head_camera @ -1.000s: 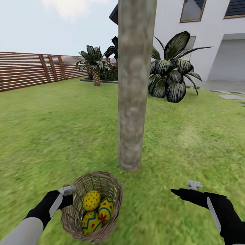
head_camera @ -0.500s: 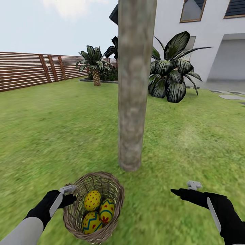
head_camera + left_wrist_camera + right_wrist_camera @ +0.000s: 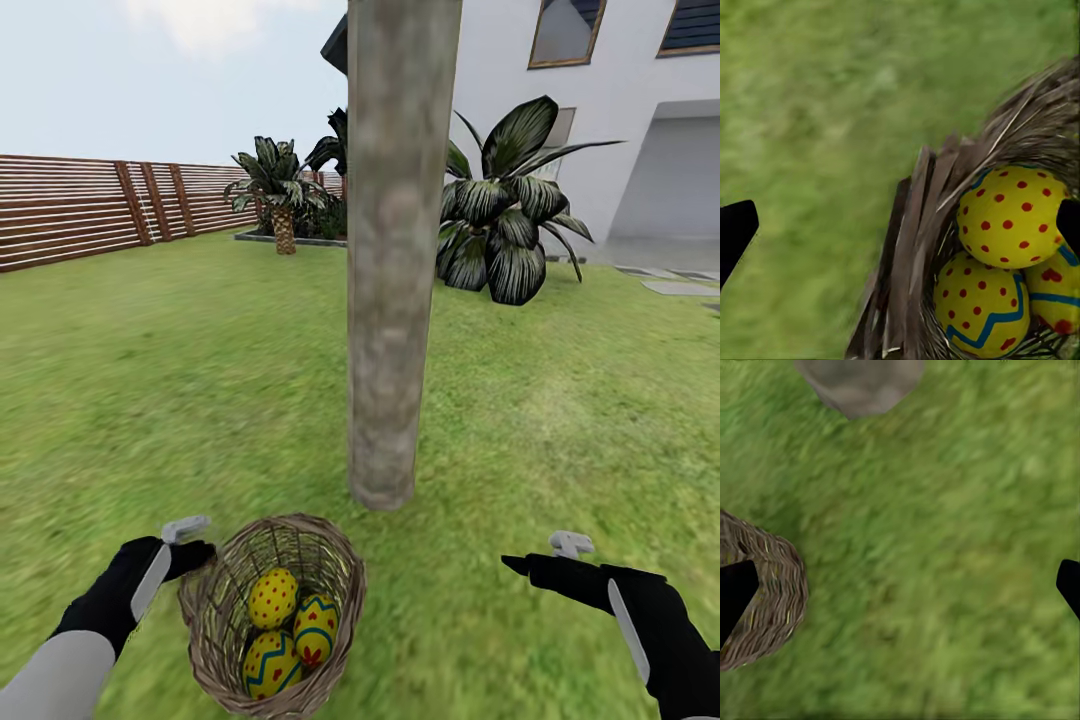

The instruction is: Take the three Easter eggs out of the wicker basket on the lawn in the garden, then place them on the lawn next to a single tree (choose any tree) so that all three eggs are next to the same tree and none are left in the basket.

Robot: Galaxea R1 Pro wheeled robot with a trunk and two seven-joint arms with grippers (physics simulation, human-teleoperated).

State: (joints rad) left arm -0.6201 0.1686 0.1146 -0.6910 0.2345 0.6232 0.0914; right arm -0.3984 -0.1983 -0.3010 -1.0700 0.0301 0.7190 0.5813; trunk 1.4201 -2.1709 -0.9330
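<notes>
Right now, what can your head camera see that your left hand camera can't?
The head view adds the tree trunk, the wooden fence, the white house, the big dark plant and the right gripper. The left wrist view adds a close look: single twigs of the basket rim, and the black fingertips of the left gripper, spread wide apart. Both share the wicker basket, the three Easter eggs inside it and the lawn.

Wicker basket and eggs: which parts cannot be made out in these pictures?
- Third egg: left wrist view, cut by the edge.
- Wicker basket: right wrist view, cut by the edge, eggs unseen.
- Left end effector: head view, too small to judge contact with the basket.
- Tree: crown cut off above.
</notes>
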